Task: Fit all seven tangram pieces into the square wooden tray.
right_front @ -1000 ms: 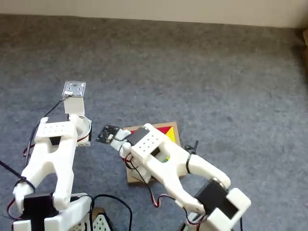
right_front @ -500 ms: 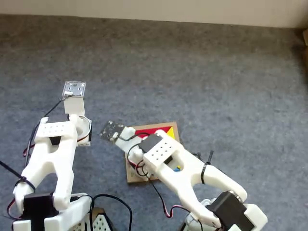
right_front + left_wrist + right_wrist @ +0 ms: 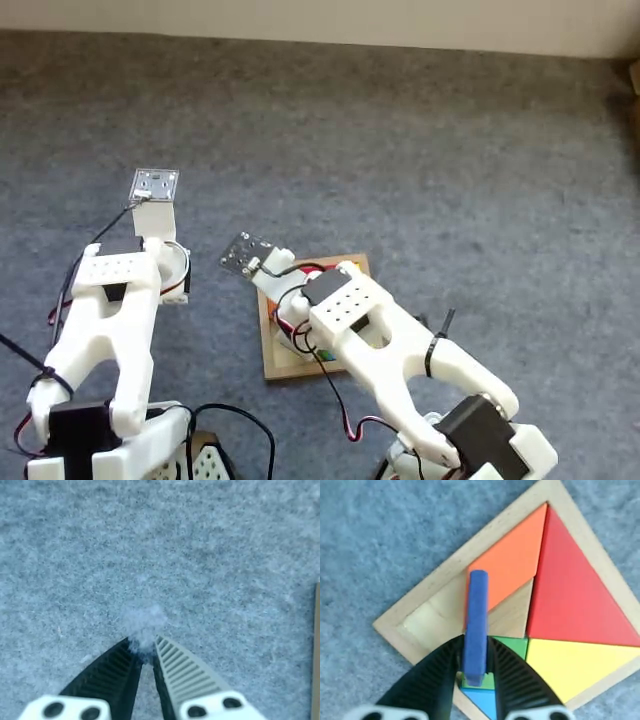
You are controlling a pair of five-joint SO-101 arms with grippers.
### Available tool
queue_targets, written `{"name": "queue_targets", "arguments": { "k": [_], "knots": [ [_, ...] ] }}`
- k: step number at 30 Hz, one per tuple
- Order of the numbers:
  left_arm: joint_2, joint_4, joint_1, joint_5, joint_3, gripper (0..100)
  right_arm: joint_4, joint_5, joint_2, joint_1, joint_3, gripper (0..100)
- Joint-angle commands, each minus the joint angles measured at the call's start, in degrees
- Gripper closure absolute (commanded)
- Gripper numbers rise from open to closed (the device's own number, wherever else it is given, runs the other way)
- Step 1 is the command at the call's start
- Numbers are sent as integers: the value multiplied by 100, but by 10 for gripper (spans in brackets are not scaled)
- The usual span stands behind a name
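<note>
Square wooden tray (image 3: 415, 611) holds the red triangle (image 3: 575, 590), yellow triangle (image 3: 580, 662), orange piece (image 3: 512, 562), green piece (image 3: 515, 645) and light-blue piece (image 3: 480, 702) flat. The dark-blue piece (image 3: 477, 605) stands on edge over the bare slot, pinched in the right pincer (image 3: 476, 650).

In the high view the right arm (image 3: 385, 345) hid most of the tray (image 3: 285, 371), baring little but its rim toward 7 o'clock. The right claw (image 3: 475, 642) covered much of the light-blue piece (image 3: 481, 700), which the picture's edge also cut.
</note>
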Motion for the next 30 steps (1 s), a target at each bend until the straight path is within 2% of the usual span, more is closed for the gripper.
{"name": "queue_targets", "arguments": {
  "k": [1, 7, 17, 30],
  "knots": [
    [-189, -35, -66, 0, -31, 995, 145, -53, -303, 66, -31, 878],
    [-189, -35, -66, 0, -31, 995, 365, -53, -356, 13, -84, 858],
    [-189, -44, -57, 0, -31, 995, 980, -53, -365, -708, -92, 858],
    [-189, -44, -57, 0, -31, 995, 998, -53, -541, -690, -101, 858]
  ]
}}
